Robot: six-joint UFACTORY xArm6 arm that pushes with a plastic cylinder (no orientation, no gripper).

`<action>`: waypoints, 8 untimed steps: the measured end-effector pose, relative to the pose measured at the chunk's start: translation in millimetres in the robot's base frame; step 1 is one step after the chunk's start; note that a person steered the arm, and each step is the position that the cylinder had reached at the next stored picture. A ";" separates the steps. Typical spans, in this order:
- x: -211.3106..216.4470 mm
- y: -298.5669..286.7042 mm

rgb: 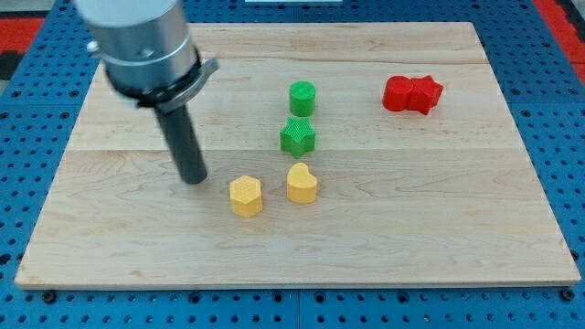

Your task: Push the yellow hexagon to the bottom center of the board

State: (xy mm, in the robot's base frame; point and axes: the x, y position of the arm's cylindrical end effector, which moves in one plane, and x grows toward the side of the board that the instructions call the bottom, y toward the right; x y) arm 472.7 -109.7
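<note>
The yellow hexagon (245,196) lies on the wooden board (411,238), a little left of its middle and below centre. My tip (194,178) rests on the board just to the view's left of the hexagon and slightly above it, with a small gap between them. A yellow heart-shaped block (301,183) lies close to the hexagon's right.
A green star block (297,135) sits above the yellow heart, with a green cylinder (302,96) above that. Two red blocks (412,94) sit together at the view's upper right. A blue perforated table surrounds the board.
</note>
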 end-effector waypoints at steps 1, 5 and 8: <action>27.6 38.8; 125.6 62.9; 124.6 218.6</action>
